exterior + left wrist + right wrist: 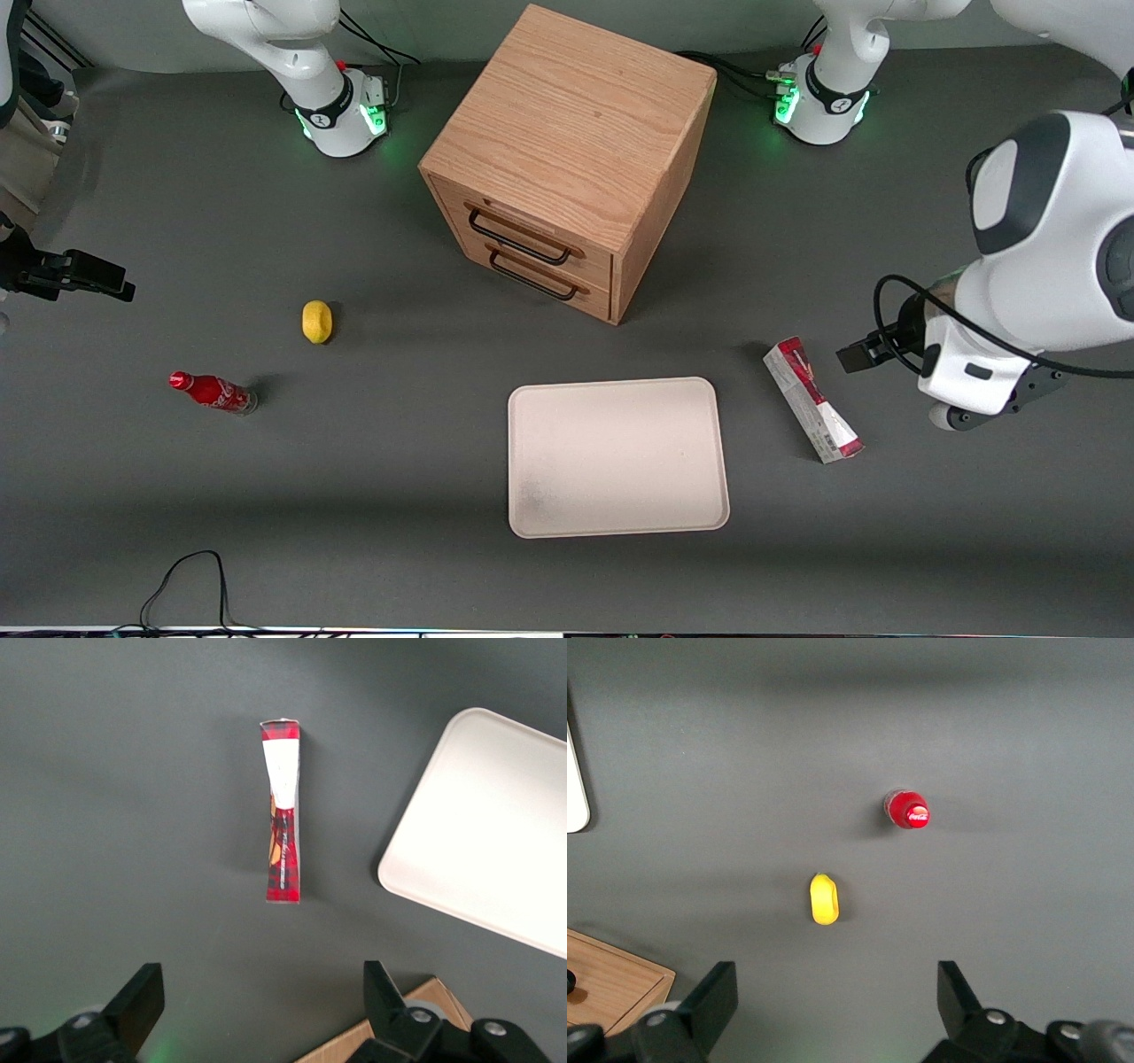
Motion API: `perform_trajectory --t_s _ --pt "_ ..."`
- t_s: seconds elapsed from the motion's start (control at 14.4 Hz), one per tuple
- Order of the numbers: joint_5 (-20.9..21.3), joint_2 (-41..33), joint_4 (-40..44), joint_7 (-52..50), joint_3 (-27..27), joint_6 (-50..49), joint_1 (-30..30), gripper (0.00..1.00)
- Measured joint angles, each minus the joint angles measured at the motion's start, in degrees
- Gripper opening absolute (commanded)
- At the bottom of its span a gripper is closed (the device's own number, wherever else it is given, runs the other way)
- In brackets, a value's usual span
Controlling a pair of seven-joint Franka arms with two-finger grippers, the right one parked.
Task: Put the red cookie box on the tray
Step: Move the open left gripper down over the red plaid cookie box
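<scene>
Nearest the front camera lies the tray, a cream-white rectangle with rounded corners and a low rim, flat on the dark grey table with nothing on it. Just beside it, toward the working arm's end of the table, the red cookie box lies on the tabletop, apart from the tray's rim and set at a slant to it, its nearer end pointing toward the front camera. Its red tartan print and pale panel show clearly in the left wrist view, where the box sits lengthwise on bare table with the tray's rounded corner close by.

The left gripper hangs above the table, off the box and not touching it; its two black fingers stand wide apart with nothing between them. In the front view the left arm's wrist sits beside the box, farther toward the working arm's end.

Toward the parked arm's end stands a small red soda bottle, and a little farther from the camera a lemon. Farther still, mid-table, stands the wooden drawer cabinet, its two drawers shut, each with a black handle.
</scene>
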Motion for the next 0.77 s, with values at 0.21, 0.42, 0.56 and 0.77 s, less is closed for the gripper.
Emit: perform_trajectory --t_s 0.21,0.42,0.56,0.77 --pt "-0.2 1.9 -9.3 0.0 0.3 11.5 1.1 1.00" --pt "-0.4 5.2 -17.0 0.0 0.4 23.8 1.5 1.00" --pt "-0.4 7.8 -19.1 -0.1 0.4 28.6 1.6 1.00" --pt "-0.5 11.2 -19.5 -0.2 0.4 31.5 1.9 1.00"
